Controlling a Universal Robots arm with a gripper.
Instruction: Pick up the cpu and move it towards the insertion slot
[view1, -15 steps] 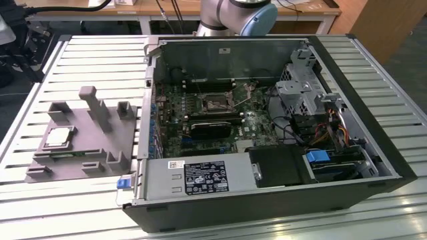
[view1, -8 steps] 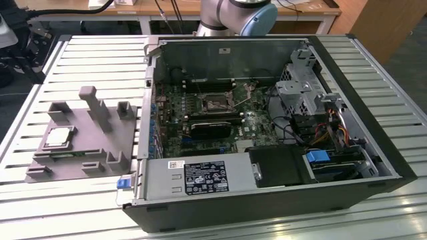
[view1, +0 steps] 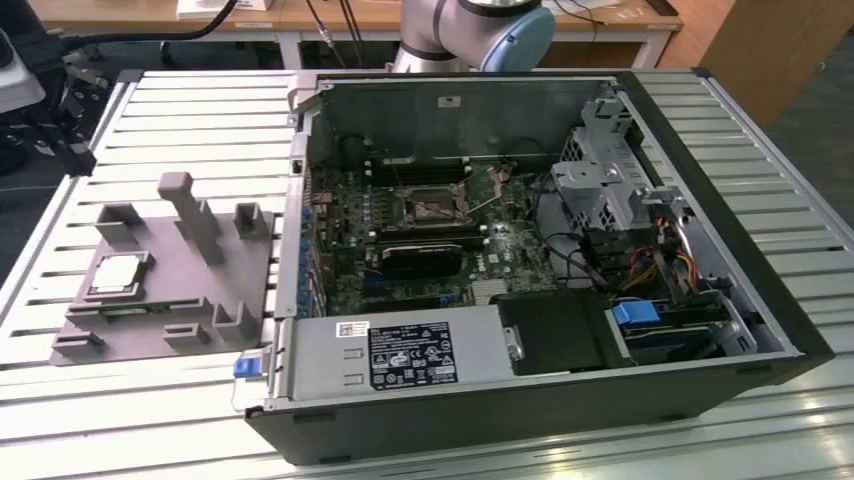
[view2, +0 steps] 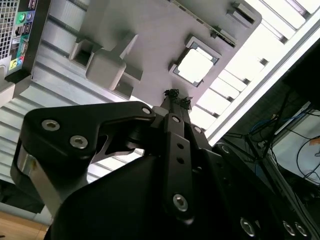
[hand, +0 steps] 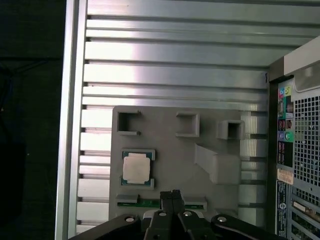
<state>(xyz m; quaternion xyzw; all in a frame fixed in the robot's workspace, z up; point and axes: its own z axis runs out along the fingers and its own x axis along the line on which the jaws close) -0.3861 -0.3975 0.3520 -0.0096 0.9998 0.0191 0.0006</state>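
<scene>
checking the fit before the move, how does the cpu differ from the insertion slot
The cpu lies on the grey fixture plate outside the computer case; the insertion slot sits inside that case. The cpu's top is plain pale silver; the insertion slot has a dark centre within a metal frame. Both are square and face up.

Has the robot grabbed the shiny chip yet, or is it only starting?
Only starting. Done: nothing that shows; the cpu lies in its pocket on the grey fixture, outside the computer case. In hand: the gripper hangs over the fixture close to the cpu, shut and holding nothing. Left: the cpu is not yet lifted or brought to the insertion slot inside the case.
</scene>
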